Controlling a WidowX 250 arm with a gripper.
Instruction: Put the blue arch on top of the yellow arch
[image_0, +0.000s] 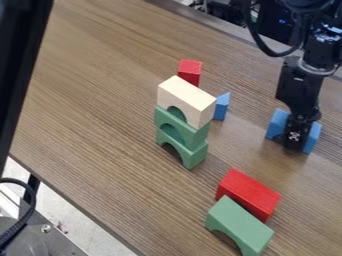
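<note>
The black gripper (294, 139) covers the middle of the blue wooden arch (276, 124). I can't tell how open it is or if it holds on. Both are right of the tower (196, 132): a pale yellow wooden arch (190, 98) on two green wooden arches (194, 156).

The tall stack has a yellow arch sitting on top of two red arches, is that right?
Not quite. The tall stack does have a yellow arch sitting on top of two arches, but the camera view shows that the upper arch and the lower arch beneath it are green, not red.
</note>
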